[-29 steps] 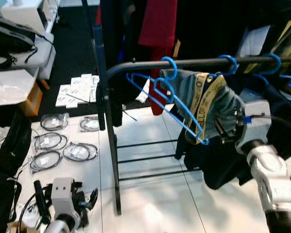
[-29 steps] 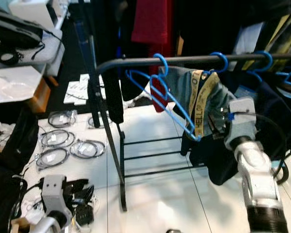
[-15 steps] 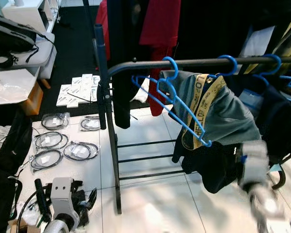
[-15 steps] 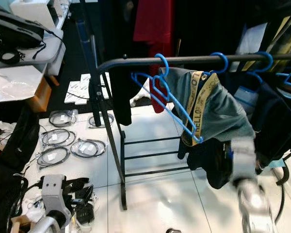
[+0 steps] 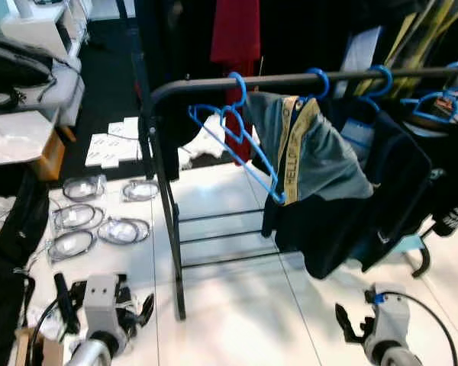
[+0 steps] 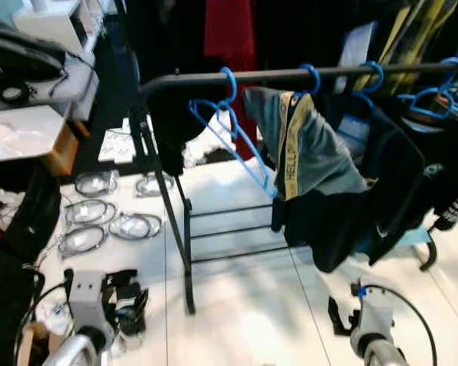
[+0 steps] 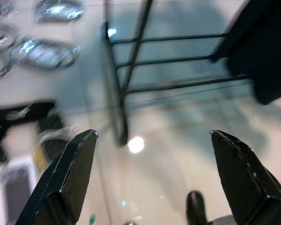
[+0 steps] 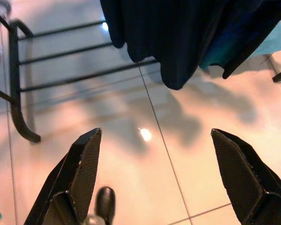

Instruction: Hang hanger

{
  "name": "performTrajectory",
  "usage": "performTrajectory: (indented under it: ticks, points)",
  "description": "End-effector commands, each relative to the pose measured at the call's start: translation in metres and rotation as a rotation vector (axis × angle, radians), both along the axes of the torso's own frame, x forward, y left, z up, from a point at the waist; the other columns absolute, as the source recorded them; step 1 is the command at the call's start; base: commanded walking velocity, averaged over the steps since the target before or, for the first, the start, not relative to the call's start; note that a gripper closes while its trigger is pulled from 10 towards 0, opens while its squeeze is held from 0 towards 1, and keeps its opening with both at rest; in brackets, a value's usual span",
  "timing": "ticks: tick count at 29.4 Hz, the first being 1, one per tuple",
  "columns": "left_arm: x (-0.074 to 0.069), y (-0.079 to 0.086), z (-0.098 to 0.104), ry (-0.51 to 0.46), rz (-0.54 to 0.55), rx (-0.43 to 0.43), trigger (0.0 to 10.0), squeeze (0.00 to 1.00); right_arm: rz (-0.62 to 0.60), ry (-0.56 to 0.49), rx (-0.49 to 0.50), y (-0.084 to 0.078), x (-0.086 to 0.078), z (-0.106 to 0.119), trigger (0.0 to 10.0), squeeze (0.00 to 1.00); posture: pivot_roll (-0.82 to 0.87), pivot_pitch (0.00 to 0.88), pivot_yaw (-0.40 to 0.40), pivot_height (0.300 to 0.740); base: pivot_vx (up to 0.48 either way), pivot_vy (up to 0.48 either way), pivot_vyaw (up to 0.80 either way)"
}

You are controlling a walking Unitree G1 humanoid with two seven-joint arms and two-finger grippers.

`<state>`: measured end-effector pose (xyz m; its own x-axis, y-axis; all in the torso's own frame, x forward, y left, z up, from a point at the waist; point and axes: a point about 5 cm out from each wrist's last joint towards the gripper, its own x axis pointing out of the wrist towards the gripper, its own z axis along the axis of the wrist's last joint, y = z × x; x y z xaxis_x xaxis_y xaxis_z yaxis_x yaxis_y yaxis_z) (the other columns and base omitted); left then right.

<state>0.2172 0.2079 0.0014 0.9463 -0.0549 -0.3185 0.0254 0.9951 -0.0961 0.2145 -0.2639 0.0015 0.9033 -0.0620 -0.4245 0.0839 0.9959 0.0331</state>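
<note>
A blue hanger [image 5: 240,137] hangs by its hook on the black rail [image 5: 214,82] of a clothes rack. A grey-blue garment [image 5: 320,156] with a yellow band is draped on it. Nothing grips the hanger. My right gripper [image 5: 351,326] is low near the floor at the front right, below the dark clothes. Its right wrist view looks down at the tiles with the gripper [image 8: 154,178] open and nothing between the fingers. My left gripper [image 5: 107,305] hangs low at the front left. In the left wrist view the gripper [image 7: 152,178] is open too.
More blue hangers [image 5: 435,99] with dark clothes [image 5: 389,183] fill the rail's right part. The rack's post [image 5: 164,213] and low bars [image 5: 221,236] stand ahead. Bagged cable coils [image 5: 99,225] and white packets [image 5: 111,146] lie on the floor at the left, beside a black bag [image 5: 11,236].
My right arm has dropped from the garment at the rail down to near the floor. The hanger stays on the rail. The clothes rack has shifted a little.
</note>
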Motion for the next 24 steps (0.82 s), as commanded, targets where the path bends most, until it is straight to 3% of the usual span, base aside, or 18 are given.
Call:
performTrajectory:
  ticks: [1,7,12,16,20,24]
  points:
    - [-0.012,0.000,-0.012,0.059,0.020,0.003,10.0,0.00,0.025,-0.006,0.069,0.008,-0.005,-0.009,10.0,0.00,-0.03,0.132,-0.026,0.740,-0.289,0.000,0.00]
    - [-0.018,0.004,-0.016,0.093,0.116,0.002,10.0,0.00,0.053,-0.001,0.156,0.018,-0.006,-0.017,10.0,0.00,-0.02,0.121,-0.020,0.740,-0.048,0.000,0.00]
    - [-0.022,0.004,-0.020,0.110,0.138,0.002,10.0,0.00,0.120,0.036,0.148,0.023,-0.009,-0.025,10.0,0.00,0.00,0.101,-0.017,0.740,0.000,0.000,0.46]
    - [-0.024,0.001,-0.023,0.107,0.142,-0.033,10.0,0.00,0.130,0.065,0.152,0.017,-0.017,-0.032,10.0,0.00,0.00,0.094,-0.017,0.740,0.000,0.000,0.76]
    - [-0.031,-0.001,-0.038,0.153,0.070,-0.021,10.0,0.00,0.103,0.124,0.164,-0.006,-0.035,-0.042,10.0,0.00,0.00,0.079,-0.020,0.740,0.000,0.000,0.76]
    - [-0.033,-0.001,-0.044,0.173,0.061,-0.021,10.0,0.00,0.087,0.153,0.166,-0.014,-0.043,-0.045,10.0,0.00,0.01,0.069,-0.015,0.740,0.000,0.000,0.76]
